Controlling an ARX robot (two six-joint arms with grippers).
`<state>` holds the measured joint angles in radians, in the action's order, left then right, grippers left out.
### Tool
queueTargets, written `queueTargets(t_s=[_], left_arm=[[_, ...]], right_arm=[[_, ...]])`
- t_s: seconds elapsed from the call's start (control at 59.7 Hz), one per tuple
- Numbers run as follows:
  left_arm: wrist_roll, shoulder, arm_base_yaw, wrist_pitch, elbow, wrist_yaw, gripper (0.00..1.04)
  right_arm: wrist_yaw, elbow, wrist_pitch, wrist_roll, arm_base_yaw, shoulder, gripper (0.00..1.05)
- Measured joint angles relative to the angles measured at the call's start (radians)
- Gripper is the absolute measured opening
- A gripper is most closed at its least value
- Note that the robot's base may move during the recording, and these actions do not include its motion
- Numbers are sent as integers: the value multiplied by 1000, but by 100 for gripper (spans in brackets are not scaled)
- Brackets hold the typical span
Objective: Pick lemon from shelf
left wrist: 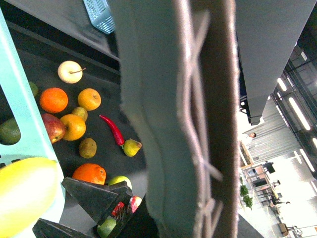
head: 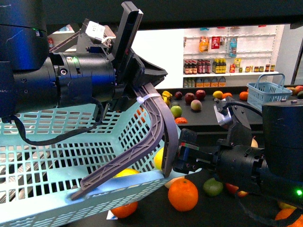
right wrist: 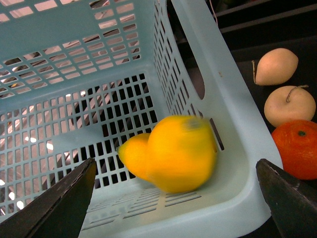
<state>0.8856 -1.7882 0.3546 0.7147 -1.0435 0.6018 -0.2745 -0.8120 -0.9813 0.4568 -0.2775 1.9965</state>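
A bright-yellow lemon [right wrist: 173, 153], blurred, lies inside the light-blue basket [right wrist: 233, 148] against its near wall, with a second yellow shape [right wrist: 132, 154] just behind it. In the front view the lemon [head: 126, 172] shows through the basket's open top. My right gripper [right wrist: 174, 166] is open, its black fingers [right wrist: 64, 198] spread wide on either side of the lemon without touching it; it hovers at the basket's rim [head: 166, 163]. My left gripper [head: 137, 94] is shut on the grey-brown basket handle [head: 156, 127], which fills the left wrist view [left wrist: 188, 124]. The black shelf [head: 208, 213] lies beneath.
Oranges [head: 182, 194], a green fruit [head: 213, 187], pale apples [right wrist: 290, 104] and a red chilli [left wrist: 114, 130] lie on the shelf beside the basket. A further black tray holds more fruit [head: 195, 105] and a small blue basket [head: 267, 92]. Store racks with bottles [head: 213, 66] stand behind.
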Motion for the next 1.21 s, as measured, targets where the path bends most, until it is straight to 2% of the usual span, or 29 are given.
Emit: queueTargets(t_s=[0.302, 0.419, 0.603, 0.754, 0.905, 0.988, 1.039, 1.089, 1.156, 1.206], left_arm=[[3, 0, 0, -1, 0, 3, 7], [6, 0, 0, -1, 0, 3, 7], [9, 0, 0, -1, 0, 4, 7], [9, 0, 0, -1, 0, 3, 7], [9, 0, 0, -1, 0, 3, 7], [9, 0, 0, -1, 0, 3, 7], [9, 0, 0, -1, 0, 3, 7], [9, 0, 0, -1, 0, 4, 7], [9, 0, 0, -1, 0, 4, 7], [12, 0, 0, -1, 0, 5, 7]], right_arm=[[18, 16, 4, -19, 19, -18, 97], [127, 56, 27, -156, 42, -68, 97], [184, 218, 16, -319, 90, -224, 97], [193, 372, 94, -387, 135, -453, 97], [140, 532, 282, -443, 230, -803, 97], [129, 582, 437, -483, 301, -1010, 97], [214, 621, 458, -476, 302, -1137, 91], [256, 644, 515, -472, 293, -1250, 84], [264, 663, 650, -472, 284, -1425, 74], [268, 666, 837, -472, 281, -1632, 62]])
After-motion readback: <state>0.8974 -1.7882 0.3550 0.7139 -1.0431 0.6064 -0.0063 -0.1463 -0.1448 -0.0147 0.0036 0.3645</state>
